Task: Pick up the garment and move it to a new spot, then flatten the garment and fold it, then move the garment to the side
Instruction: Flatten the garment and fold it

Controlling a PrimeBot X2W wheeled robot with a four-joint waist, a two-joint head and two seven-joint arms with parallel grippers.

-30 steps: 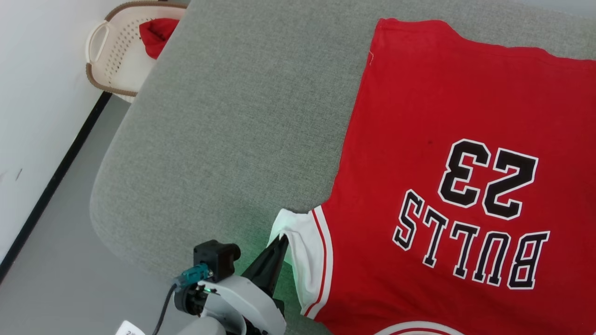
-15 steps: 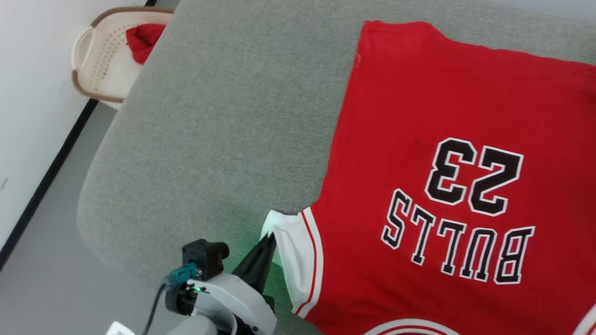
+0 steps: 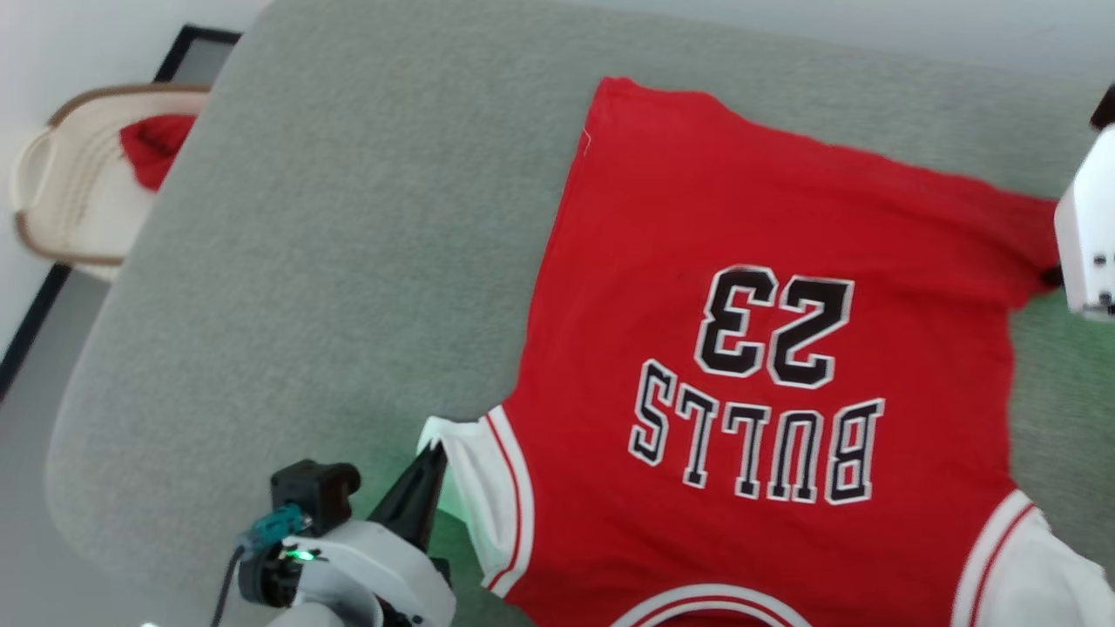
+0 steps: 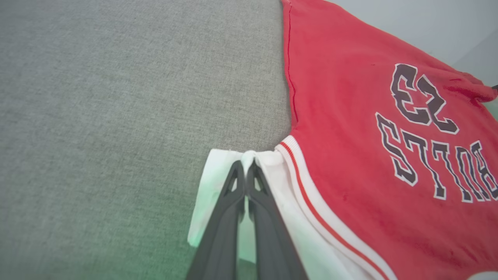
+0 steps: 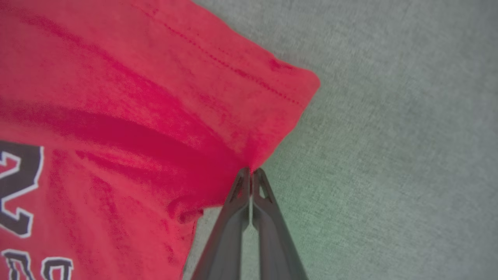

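The garment (image 3: 714, 226), a red jersey with white sleeves and black "BULLS 23" lettering, lies spread on the grey cushion (image 3: 348, 244), lettering upside down in the head view. My left gripper (image 3: 433, 453) is shut on the white sleeve's edge (image 4: 233, 157), its two fingertips pinching a fold (image 4: 246, 163). My right gripper (image 5: 251, 171) is shut on the red side edge near the hem corner (image 5: 288, 89); the cloth there bunches into ridges. The right wrist's white housing (image 3: 1084, 235) shows at the head view's right edge. The other white sleeve (image 3: 1028, 566) lies at the lower right.
A light perforated basket (image 3: 61, 192) holding a small plain red cloth lump (image 3: 152, 148) stands on the floor left of the cushion, by the white wall. The cushion's rounded corner (image 3: 78, 470) drops to grey floor at lower left.
The head camera has swung, shifting the whole picture left and down and bringing the right wrist housing and second sleeve into view. My left gripper stays pinched on the sleeve.
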